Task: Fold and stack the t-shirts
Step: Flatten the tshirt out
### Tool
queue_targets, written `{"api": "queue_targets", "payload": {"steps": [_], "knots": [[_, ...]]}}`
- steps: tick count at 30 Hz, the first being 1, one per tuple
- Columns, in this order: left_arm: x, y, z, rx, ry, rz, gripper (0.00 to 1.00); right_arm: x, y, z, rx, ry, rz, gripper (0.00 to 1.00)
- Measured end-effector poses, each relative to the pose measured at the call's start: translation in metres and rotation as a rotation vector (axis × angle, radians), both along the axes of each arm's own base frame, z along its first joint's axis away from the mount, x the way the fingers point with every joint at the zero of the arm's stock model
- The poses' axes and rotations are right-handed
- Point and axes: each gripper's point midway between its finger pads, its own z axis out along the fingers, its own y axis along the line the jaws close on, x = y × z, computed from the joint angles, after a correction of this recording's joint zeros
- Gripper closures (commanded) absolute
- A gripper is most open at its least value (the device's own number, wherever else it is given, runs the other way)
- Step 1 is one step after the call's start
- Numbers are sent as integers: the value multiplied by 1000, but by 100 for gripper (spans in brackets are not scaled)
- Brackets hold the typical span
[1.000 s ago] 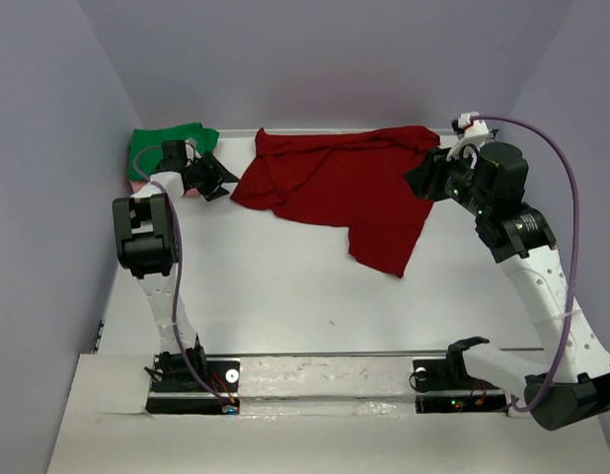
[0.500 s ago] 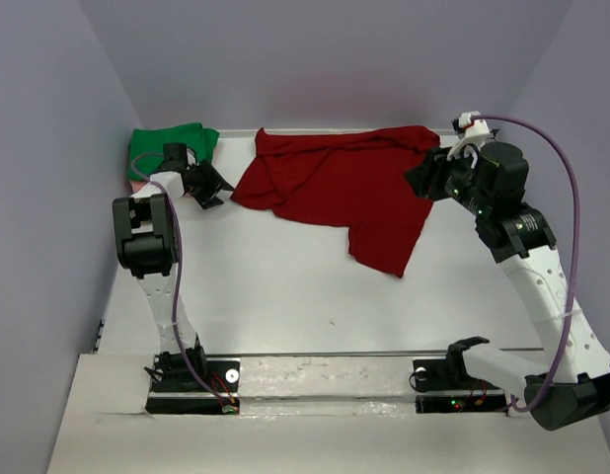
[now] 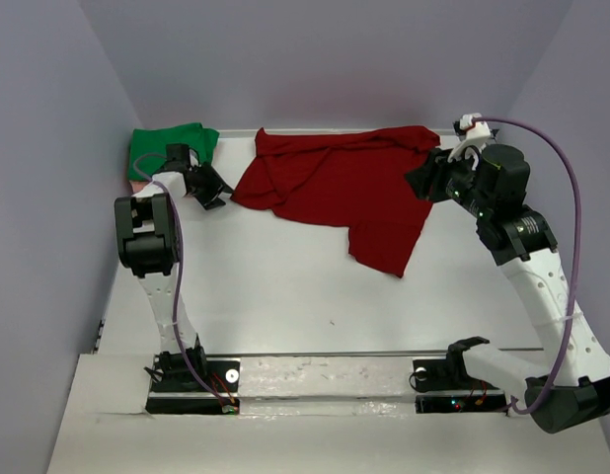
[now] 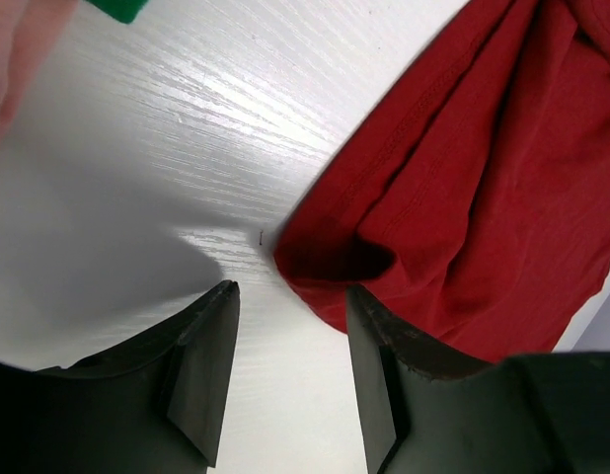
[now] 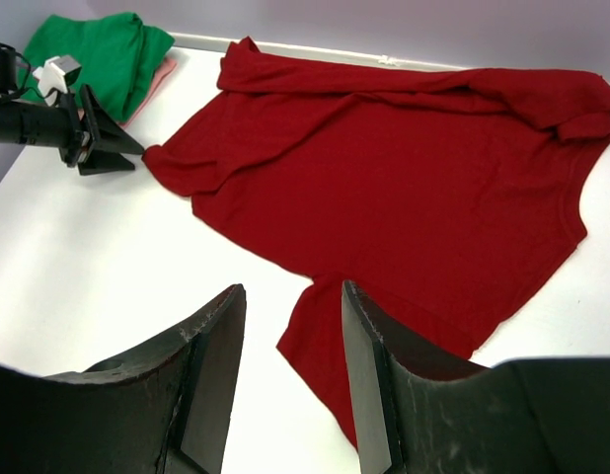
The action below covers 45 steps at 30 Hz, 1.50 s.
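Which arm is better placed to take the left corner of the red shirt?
Left. The left gripper is open just beside that corner of the red shirt; the right gripper is at the shirt's opposite side.

I counted three t-shirts on the tabletop (image 3: 285,286). One was the dark red t-shirt (image 3: 335,188), spread along the far edge. One was the green t-shirt (image 3: 167,143), in the far left corner. One was the pink t-shirt (image 5: 159,79), only a sliver of it showing under the green one. That made one of each colour. I had two arms, my left arm (image 3: 147,237) and my right arm (image 3: 542,286). There were two grippers, my left gripper (image 3: 208,188) and my right gripper (image 3: 423,181), each with two fingers. I also counted two purple cables (image 3: 573,227), one on each arm.
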Motion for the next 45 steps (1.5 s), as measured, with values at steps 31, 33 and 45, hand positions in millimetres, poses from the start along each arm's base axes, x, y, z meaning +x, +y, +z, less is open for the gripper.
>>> {"api": "queue_targets", "payload": {"steps": [31,33,45], "knots": [[-12,-33,5,-8,18,-32,100,-44,-12,-207,-48,541,-335,52],[-12,-38,22,-5,-16,-43,100,-73,2,-234,-75,625,-323,53],[-13,-44,56,-2,-85,-64,100,-119,-18,-283,-87,718,-595,52]]}}
